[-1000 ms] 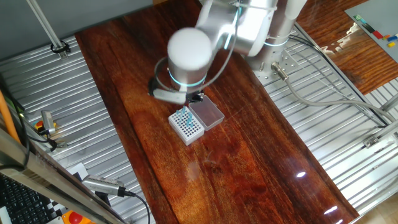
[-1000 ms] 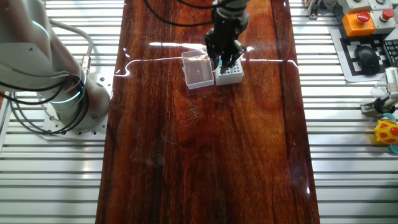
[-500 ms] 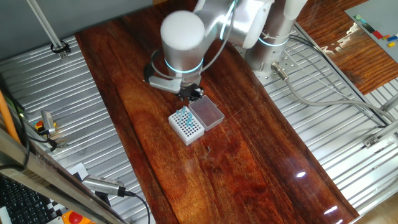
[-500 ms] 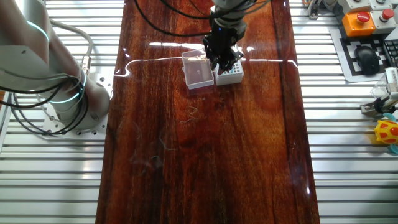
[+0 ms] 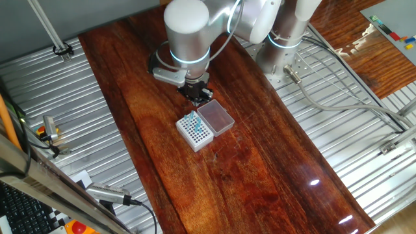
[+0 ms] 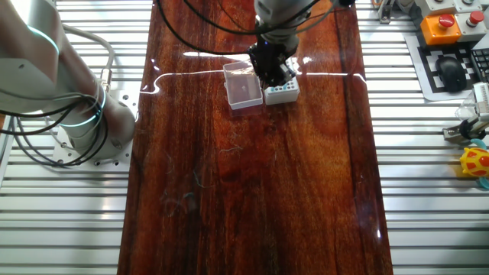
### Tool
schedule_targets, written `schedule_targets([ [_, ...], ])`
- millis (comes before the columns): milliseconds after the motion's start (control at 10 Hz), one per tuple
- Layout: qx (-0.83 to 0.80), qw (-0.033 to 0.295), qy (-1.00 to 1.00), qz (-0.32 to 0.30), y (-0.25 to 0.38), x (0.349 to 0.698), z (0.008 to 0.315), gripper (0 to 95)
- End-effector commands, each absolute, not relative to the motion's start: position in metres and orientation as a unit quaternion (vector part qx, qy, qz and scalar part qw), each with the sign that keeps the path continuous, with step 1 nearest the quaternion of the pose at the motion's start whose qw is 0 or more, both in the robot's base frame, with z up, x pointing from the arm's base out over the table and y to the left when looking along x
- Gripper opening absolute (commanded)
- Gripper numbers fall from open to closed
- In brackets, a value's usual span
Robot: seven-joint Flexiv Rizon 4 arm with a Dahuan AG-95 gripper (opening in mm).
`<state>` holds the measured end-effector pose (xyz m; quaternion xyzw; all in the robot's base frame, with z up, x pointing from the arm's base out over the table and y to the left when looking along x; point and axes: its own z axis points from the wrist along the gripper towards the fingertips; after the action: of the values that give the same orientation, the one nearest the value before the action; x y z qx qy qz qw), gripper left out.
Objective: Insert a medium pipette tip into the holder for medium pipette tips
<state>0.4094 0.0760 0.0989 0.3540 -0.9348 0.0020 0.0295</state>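
The hand (image 5: 197,91) hovers just beyond the white tip holder (image 5: 195,130), toward the surface's far edge; finger spacing and any held tip cannot be told.

One white holder box (image 5: 195,130), one clear hinged lid (image 5: 216,117), one robot arm (image 5: 187,29), one wooden table (image 5: 260,162)

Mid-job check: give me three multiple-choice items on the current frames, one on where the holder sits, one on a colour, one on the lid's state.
1. The holder for medium pipette tips stands on:
A. the wooden tabletop
B. the metal slats
C. the keyboard

2. The tips standing in its grid are:
A. red
B. teal-blue
C. yellow

3. Its clear lid is:
A. shut over the grid
B. missing
C. swung open, lying beside the box

Key: 1 A, dark wood surrounds the box; 2 B, teal shows among the holes; 3 C, the grid is uncovered, the lid flat alongside.
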Motion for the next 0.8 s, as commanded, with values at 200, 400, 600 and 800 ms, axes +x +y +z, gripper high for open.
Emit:
schedule_targets([
  [200,0.350,0.021,-0.937,-0.006,0.0772,0.4095,0.0994,0.0],
  [400,0.346,0.015,-0.938,-0.008,0.0787,0.4105,0.0986,0.0],
  [600,0.343,0.013,-0.939,-0.009,0.0816,0.4127,0.0966,0.0],
  [800,0.340,0.013,-0.940,-0.009,0.0831,0.4137,0.0957,0.0],
])
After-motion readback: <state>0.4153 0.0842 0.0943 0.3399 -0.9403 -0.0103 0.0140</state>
